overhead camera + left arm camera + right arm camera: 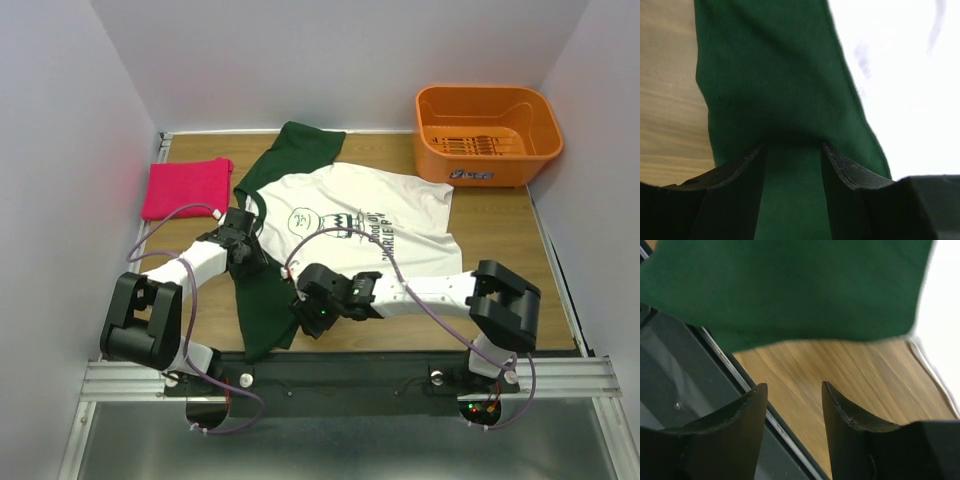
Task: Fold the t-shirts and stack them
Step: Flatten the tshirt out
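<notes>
The bright pink-red t-shirt (pixel 186 188) lies folded at the far left of the table. The white t-shirt (pixel 395 205) with dark green sleeves and a black print is spread across the middle. One long green sleeve (pixel 262 300) runs down toward the near edge. My left gripper (pixel 240 250) (pixel 793 145) sits low on this sleeve (pixel 770 75), its jaws apart with green cloth between them. My right gripper (pixel 308 318) (pixel 794 385) hovers open by the sleeve's near end (pixel 790 290), over bare wood and with nothing between its fingers.
An orange plastic basket (pixel 487 130) stands at the far right corner. The table's metal front rail (pixel 715 370) runs just under the right gripper. Grey walls close in the left, right and back sides.
</notes>
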